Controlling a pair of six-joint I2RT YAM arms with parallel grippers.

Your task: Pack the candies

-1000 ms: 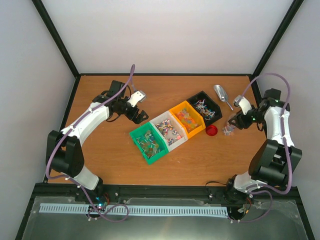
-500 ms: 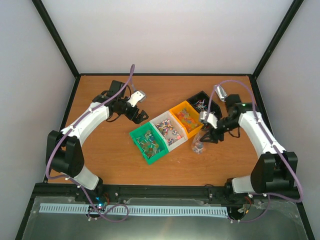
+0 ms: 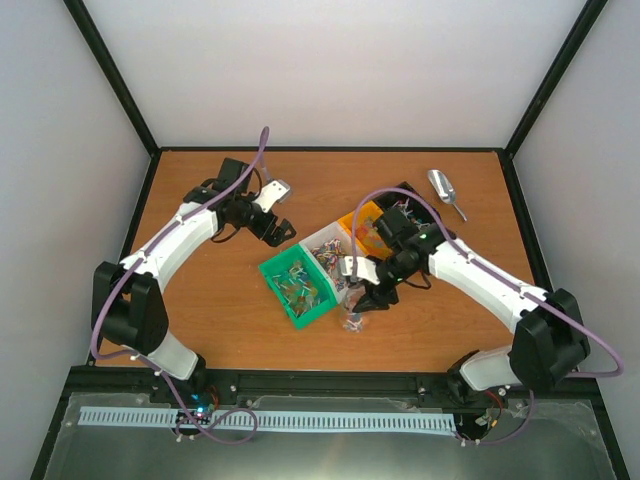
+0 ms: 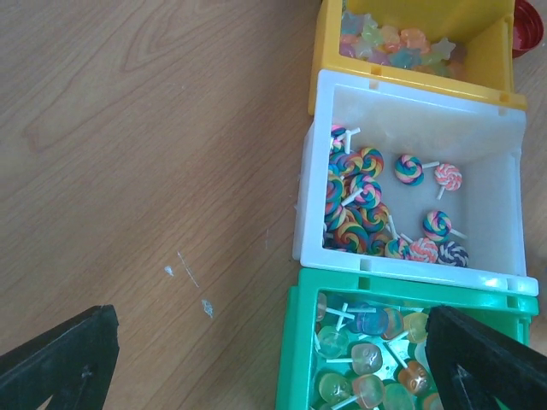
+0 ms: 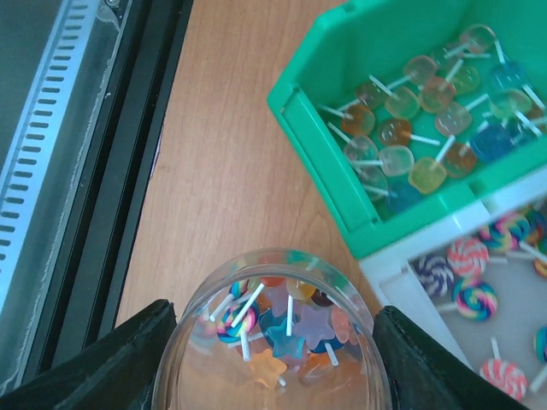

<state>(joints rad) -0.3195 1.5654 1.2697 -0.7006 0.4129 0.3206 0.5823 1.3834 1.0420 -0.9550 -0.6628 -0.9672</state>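
Right hand (image 5: pixel 269 359): clenched round a clear jar (image 5: pixel 256 376), just off the green bin's (image 5: pixel 325 162) near corner.
Left hand (image 3: pixel 278 234): spread wide, holding nothing, hovering just past the green bin's far side.
Candies (image 5: pixel 275 329): a mixed handful in the jar; square lollipops (image 5: pixel 427 94) fill the green bin.
Change: within the last second the right arm has swung the jar in from well to the right of the green bin.
Meaning: the jar looks ready for filling; packing is only partly done.

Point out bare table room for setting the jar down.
Bare wood: near-left, between the left arm and the green bin; the far strip left of the metal scoop. Crowded: by the white bin, where the right gripper holds the clear jar.
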